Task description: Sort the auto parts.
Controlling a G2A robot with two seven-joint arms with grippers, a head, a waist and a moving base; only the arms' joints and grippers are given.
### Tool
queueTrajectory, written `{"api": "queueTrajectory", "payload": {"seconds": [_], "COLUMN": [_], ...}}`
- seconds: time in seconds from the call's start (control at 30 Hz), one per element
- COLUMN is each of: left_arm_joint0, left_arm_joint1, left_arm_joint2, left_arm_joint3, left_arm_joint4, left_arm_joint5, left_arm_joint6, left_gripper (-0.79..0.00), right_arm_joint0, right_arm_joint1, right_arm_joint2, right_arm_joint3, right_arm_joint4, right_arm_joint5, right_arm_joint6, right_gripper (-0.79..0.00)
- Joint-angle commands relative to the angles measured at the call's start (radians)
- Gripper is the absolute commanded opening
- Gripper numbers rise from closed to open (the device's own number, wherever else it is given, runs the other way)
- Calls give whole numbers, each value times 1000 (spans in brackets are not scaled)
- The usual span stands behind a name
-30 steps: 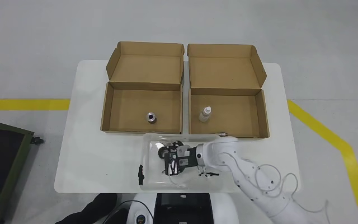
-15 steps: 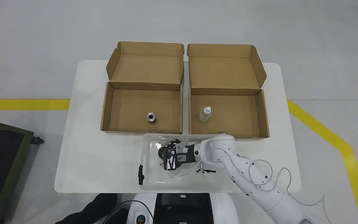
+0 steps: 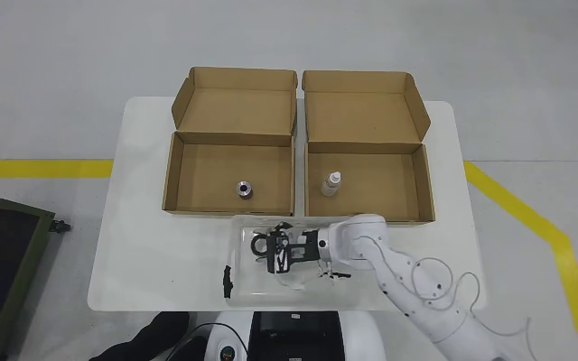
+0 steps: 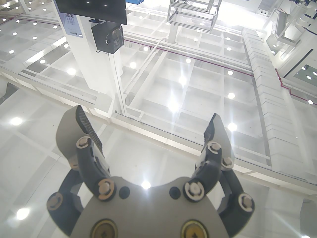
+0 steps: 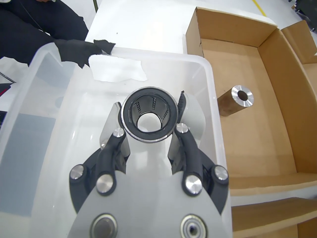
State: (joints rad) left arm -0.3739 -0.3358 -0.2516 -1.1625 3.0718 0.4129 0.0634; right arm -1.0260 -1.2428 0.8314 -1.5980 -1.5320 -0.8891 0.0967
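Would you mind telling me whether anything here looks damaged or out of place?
A ragged strip of black tape sits on the rim of the clear bin, beside a torn-edged white patch on its wall. Both look like makeshift repairs. Otherwise nothing stands out.

- Right arm: white rounded segments, with a thin pale cable looping alongside.
- Right claw: grey plate, black linkages, round silver screws.
- Left claw: same build, brass-toned screws, ribbed black pads.
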Motion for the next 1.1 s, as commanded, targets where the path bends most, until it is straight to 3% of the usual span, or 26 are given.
{"api": "queueTrajectory", "payload": {"seconds": [0.0, 0.53, 1.07], "left_arm_joint0": [0, 0, 0], "left_arm_joint1": [0, 0, 0], "left_arm_joint2": [0, 0, 0], "left_arm_joint3": [0, 0, 0], "left_arm_joint4": [0, 0, 0], "left_arm_joint5": [0, 0, 0], "left_arm_joint6": [0, 0, 0], "left_gripper": [0, 0, 0], "right_arm_joint0": [-13, -83, -124], "right_arm_joint1": [5, 38, 58], "right_arm_joint2": [19, 211, 411], "right_arm_joint3": [-25, -246, -385], "right_arm_joint4": [35, 304, 380], "right_arm_joint5": [-10, 9, 40], "right_arm_joint6": [5, 11, -224], "right_gripper": [-785, -785, -785]}}
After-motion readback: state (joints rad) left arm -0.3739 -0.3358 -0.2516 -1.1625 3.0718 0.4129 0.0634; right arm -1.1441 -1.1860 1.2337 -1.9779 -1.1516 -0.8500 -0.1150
